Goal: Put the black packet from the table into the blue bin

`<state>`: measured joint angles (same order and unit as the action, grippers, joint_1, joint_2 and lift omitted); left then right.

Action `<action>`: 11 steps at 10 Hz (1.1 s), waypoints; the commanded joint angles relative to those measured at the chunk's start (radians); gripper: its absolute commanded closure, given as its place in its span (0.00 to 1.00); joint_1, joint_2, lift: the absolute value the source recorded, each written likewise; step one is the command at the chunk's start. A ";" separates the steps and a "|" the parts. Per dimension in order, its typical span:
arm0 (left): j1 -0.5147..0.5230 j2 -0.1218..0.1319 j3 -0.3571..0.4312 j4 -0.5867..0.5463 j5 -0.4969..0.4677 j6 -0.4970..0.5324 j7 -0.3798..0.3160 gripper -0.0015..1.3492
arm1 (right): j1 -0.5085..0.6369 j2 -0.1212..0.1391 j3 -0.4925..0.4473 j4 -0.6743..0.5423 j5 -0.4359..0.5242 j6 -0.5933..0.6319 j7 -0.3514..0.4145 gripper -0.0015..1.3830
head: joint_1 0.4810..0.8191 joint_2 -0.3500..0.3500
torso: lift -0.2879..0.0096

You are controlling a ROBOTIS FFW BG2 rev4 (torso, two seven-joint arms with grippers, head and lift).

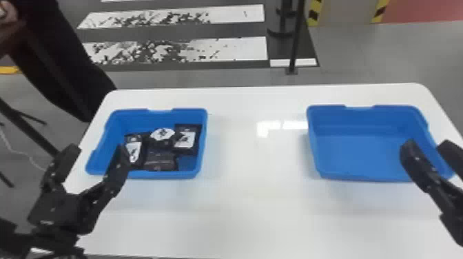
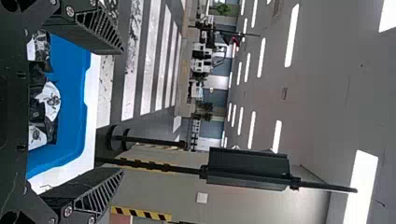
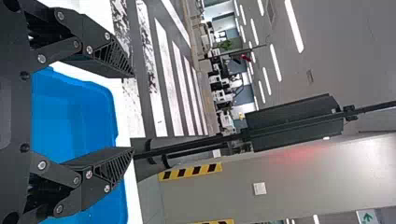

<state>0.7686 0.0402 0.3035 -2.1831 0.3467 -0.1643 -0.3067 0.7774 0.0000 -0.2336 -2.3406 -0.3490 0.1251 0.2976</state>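
Note:
Several black packets with white labels lie in the left blue bin; the right blue bin holds nothing that I can see. My left gripper stands open over the near left part of the left bin, nothing between its fingers. At the right edge, my right gripper is open over the right bin. In the left wrist view the packets and bin show past the open left gripper. The right wrist view has the open right gripper and the right bin.
Both bins stand toward the back of the white table, with a wide bare stretch of tabletop between them and in front. A dark stand pole rises from the floor behind the table.

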 commanded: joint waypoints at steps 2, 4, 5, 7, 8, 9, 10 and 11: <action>0.002 0.004 -0.004 0.000 0.006 0.002 0.000 0.11 | 0.001 0.001 0.000 0.000 0.000 0.000 0.000 0.37 | 0.63 0.63 | 0.60; -0.003 0.004 -0.008 0.000 0.000 -0.003 0.000 0.11 | 0.001 0.001 0.000 -0.002 0.002 0.000 0.000 0.37 | 0.63 0.63 | 0.60; -0.003 0.004 -0.010 0.000 0.000 -0.005 0.000 0.11 | 0.001 0.001 0.000 0.000 0.002 0.000 0.000 0.37 | 0.63 0.63 | 0.60; -0.005 0.004 -0.012 0.000 0.004 -0.008 0.000 0.11 | 0.001 0.001 0.000 0.000 0.002 0.000 0.000 0.37 | 0.63 0.62 | 0.60; -0.005 0.004 -0.012 0.000 0.004 -0.005 0.001 0.11 | 0.001 0.001 0.000 0.000 0.002 0.000 0.000 0.37 | 0.63 0.62 | 0.60; -0.005 0.004 -0.010 0.000 0.012 -0.003 0.001 0.11 | 0.001 0.001 0.000 0.000 0.004 0.000 0.000 0.37 | 0.63 0.62 | 0.60; -0.003 0.004 -0.012 0.000 0.016 0.000 0.001 0.11 | 0.001 0.001 0.000 0.000 0.004 0.000 0.000 0.37 | 0.63 0.62 | 0.60; -0.003 0.006 -0.012 0.000 0.016 0.002 0.001 0.11 | 0.001 0.001 -0.002 0.000 0.004 0.000 0.000 0.37 | 0.63 0.62 | 0.60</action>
<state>0.7655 0.0449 0.2913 -2.1831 0.3622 -0.1626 -0.3052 0.7780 0.0000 -0.2344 -2.3402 -0.3450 0.1251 0.2976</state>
